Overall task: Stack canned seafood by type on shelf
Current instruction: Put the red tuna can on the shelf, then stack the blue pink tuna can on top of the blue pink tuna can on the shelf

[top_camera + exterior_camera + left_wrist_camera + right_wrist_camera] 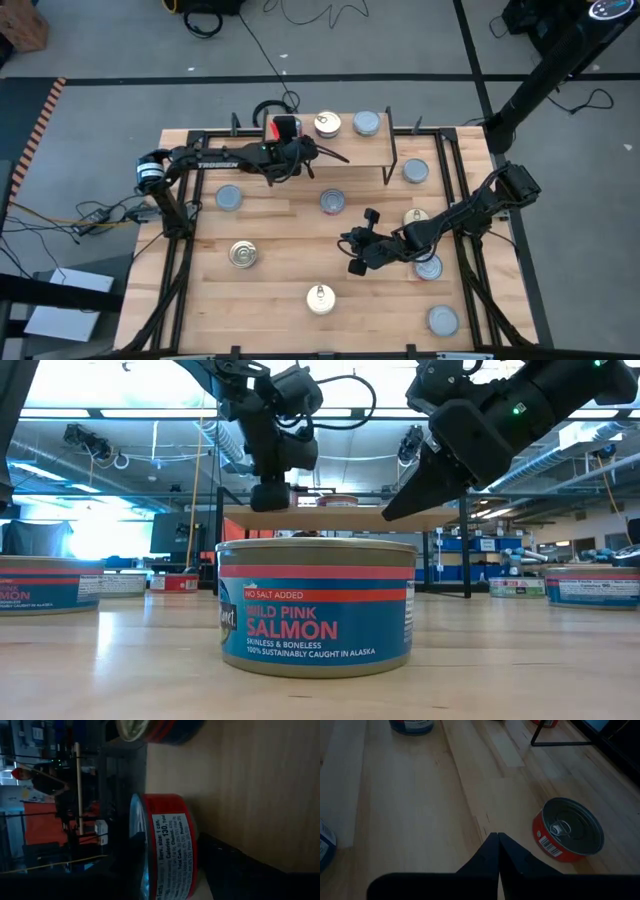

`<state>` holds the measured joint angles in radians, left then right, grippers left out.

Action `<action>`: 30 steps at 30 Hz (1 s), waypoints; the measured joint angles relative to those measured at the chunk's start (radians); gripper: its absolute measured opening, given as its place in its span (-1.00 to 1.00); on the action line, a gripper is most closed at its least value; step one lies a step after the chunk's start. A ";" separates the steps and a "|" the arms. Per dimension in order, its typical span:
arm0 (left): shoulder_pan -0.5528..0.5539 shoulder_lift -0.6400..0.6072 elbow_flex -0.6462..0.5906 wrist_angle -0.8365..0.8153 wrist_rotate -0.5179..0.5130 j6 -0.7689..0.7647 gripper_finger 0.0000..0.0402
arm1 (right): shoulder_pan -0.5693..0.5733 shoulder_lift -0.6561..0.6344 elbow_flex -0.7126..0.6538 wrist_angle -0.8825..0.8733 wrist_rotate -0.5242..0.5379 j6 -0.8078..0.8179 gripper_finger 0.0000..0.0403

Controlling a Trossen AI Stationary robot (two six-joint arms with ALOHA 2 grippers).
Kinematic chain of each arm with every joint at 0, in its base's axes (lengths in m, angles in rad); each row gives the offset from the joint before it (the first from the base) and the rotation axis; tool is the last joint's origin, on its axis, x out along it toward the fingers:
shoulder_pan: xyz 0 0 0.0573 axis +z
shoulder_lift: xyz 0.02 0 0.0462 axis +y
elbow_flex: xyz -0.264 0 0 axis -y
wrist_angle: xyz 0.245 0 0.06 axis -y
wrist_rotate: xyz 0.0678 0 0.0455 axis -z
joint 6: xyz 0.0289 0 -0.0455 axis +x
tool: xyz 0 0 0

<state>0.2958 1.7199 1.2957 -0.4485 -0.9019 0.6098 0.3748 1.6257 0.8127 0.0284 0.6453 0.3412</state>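
Note:
The shelf (350, 150) is a light board on black legs at the table's far side. On it stand a gold-topped tin (327, 124) and a silver-topped tin (366, 123). My left gripper (288, 136) is at the shelf's left end, half open around a red-sided tin (285, 127). My right gripper (350, 245) hovers shut and empty over the middle of the table, near a red tin (567, 830) that stands on its base. Several more tins stand about the tabletop, one (315, 605) close before the low camera. My left gripper has the red-sided tin (170, 845) between its two fingers, coming level from the table's left side. The tin is upright, its base toward the shelf board (250, 795). Shadow hides where the fingers meet it. Whether it rests on the board, I cannot tell.
Loose tins lie left (228, 198), near left (241, 255), near centre (320, 298) and along the right side (428, 265), (442, 320), (415, 170). One gold-topped tin (417, 215) sits partly under my right arm. Black frame rails run along the table's edges.

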 joint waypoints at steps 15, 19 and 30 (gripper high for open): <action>-0.029 -0.001 0.000 0.009 0.014 0.011 -0.02 | 0.000 0.000 0.000 0.000 -0.007 -0.003 -0.95; -0.032 -0.001 0.002 0.007 0.015 0.010 -0.01 | 0.000 0.000 0.000 0.000 -0.010 -0.003 -0.94; -0.074 -0.015 0.148 -0.119 0.092 -0.052 -0.02 | 0.000 0.000 0.000 -0.005 -0.010 -0.004 -0.95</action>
<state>0.2218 1.7045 1.4432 -0.5675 -0.8103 0.5579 0.3748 1.6253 0.8127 0.0238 0.6351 0.3370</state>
